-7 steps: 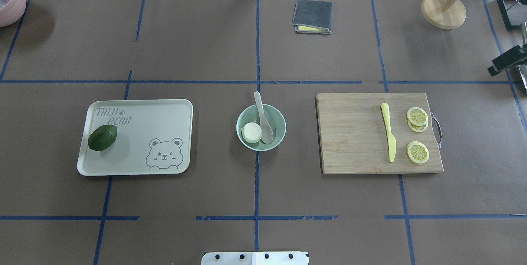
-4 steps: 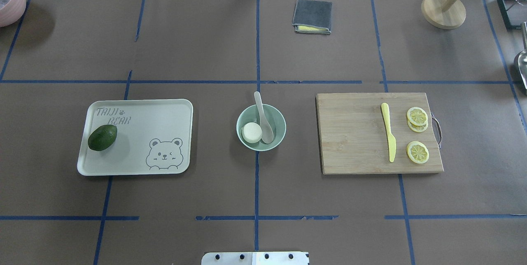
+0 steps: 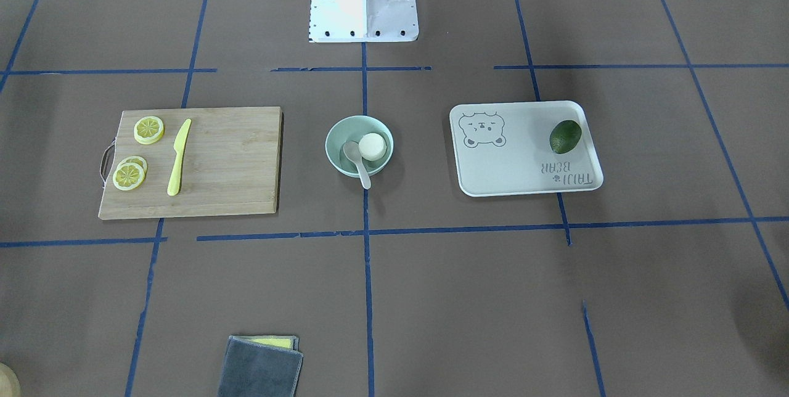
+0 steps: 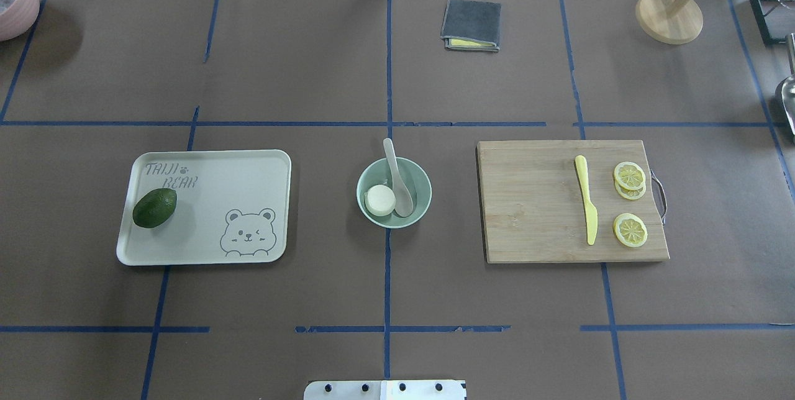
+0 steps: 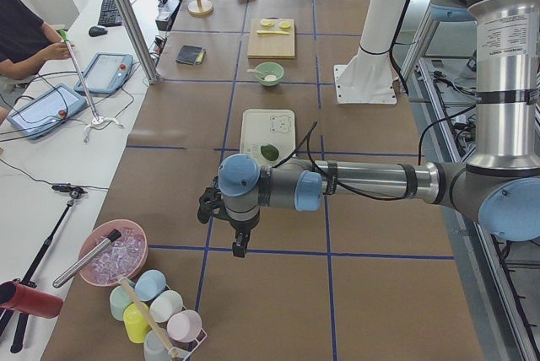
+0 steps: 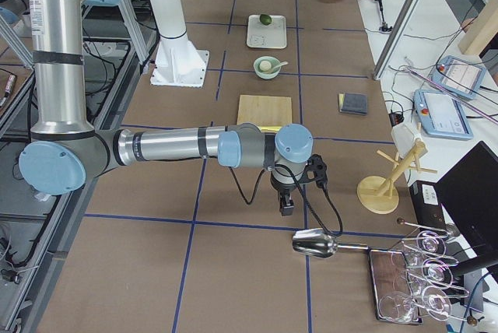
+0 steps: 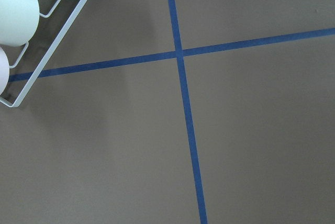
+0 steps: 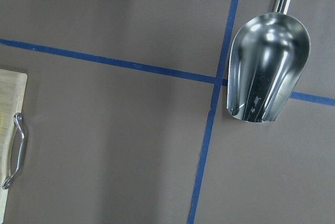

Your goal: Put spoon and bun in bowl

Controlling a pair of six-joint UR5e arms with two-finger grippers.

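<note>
Overhead exterior has the job looking done to me. The small pale beige-grey plastic spoon (image 4: pixel 397 179) lies in the round pale mint-green bowl (image 4: pixel 423 198). Its scoop is down beside the small white round bun (image 4: pixel 379 200), which sits touching it on the bowl's floor.

Only worry is the spoon's handle. It pokes out over the far rim, so anything sweeping low across the middle could flick it out or drag the bowl along.

Both arms are well away though. The left gripper (image 5: pixel 240 243) hangs over bare table near some pastel cups (image 7: pixel 15 14) in a white wire rack, and the right gripper (image 6: pixel 285 205) is near a shiny metal scoop (image 8: pixel 266 67). Can't tell whether either one's fingers are spread or pressed together, since they only show in the side views. A low move out there could bump the cups or the scoop.
</note>
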